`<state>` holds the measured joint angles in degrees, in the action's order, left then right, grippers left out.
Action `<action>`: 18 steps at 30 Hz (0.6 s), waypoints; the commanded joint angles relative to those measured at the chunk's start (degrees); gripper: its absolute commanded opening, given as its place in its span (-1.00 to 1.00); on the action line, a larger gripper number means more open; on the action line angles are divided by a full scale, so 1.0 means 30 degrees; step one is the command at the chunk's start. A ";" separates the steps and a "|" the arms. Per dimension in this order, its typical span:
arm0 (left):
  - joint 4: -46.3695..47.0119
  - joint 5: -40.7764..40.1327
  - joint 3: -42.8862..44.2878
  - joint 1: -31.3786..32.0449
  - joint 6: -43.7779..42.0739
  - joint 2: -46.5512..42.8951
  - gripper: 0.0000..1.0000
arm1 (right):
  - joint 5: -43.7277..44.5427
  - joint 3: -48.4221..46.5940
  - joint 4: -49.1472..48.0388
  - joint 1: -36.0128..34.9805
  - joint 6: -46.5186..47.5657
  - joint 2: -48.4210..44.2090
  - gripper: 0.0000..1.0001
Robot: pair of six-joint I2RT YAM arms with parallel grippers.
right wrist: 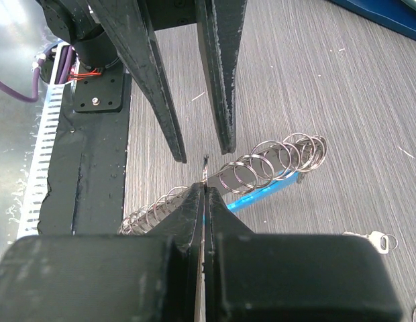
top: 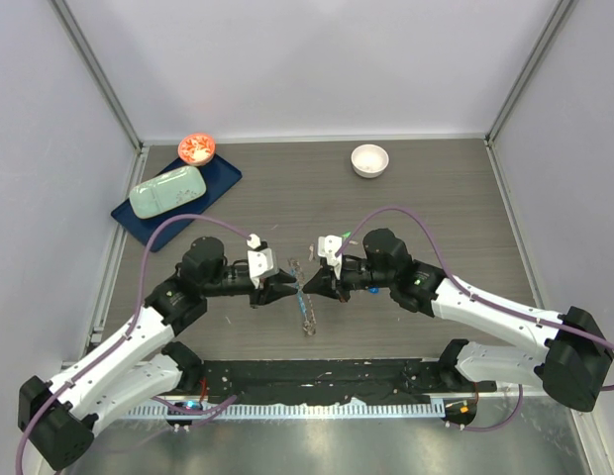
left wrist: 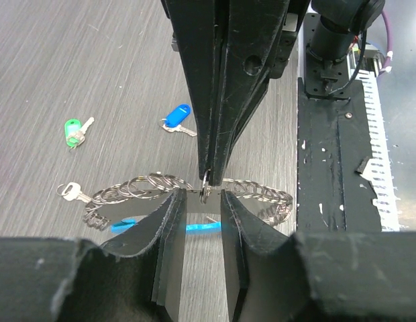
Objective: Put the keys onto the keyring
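The keyring [left wrist: 137,188] is a curved row of silvery rings with a light-blue strip [left wrist: 198,229], held above the table between both grippers; it also shows in the top view [top: 307,315] and the right wrist view [right wrist: 275,159]. My right gripper [right wrist: 204,188] is shut on one thin ring [right wrist: 205,169] standing up from the row. My left gripper [left wrist: 198,201] is open, its jaws either side of that ring. A green-headed key [left wrist: 74,131], a blue-headed key [left wrist: 176,118] and a plain silver key [left wrist: 70,192] lie loose on the table beyond the row.
A white round bowl [top: 369,159] stands at the back. A dark blue tray [top: 216,183] at the back left holds a mint-green case [top: 168,190], with a red dish [top: 197,148] at its corner. A black base plate [top: 317,376] runs along the near edge.
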<state>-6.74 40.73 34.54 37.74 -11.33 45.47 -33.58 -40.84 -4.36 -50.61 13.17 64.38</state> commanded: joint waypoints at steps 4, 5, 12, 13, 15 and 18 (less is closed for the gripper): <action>0.1279 0.1393 0.0233 -0.0069 0.0320 0.0340 -0.37 | -0.0348 -0.0977 -0.1037 -0.0093 -0.0200 -0.0161 -0.99; 0.1397 0.1481 0.0233 -0.0040 0.0437 0.0340 -0.36 | -0.0378 -0.1006 -0.1066 -0.0064 -0.0200 -0.0103 -0.99; 0.1515 0.1599 0.0233 -0.0069 0.0672 0.0750 -0.35 | -0.0407 -0.1006 -0.1066 -0.0093 -0.0200 -0.0190 -0.99; 0.1515 0.1628 0.0233 -0.0040 0.0672 0.0808 -0.35 | -0.0436 -0.1006 -0.1066 -0.0151 -0.0200 -0.0190 -0.99; 0.1515 0.1658 0.0262 -0.0039 0.0760 0.0896 -0.36 | -0.0465 -0.1006 -0.1066 -0.0152 -0.0200 -0.0219 -0.99; 0.1544 0.1921 0.0292 0.0018 0.0847 0.1013 -0.42 | -0.0407 -0.0948 -0.1095 -0.0152 -0.0200 -0.0219 -0.99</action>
<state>-4.86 44.29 34.54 37.76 -9.43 48.18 -33.78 -40.86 -4.36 -50.63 13.15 64.40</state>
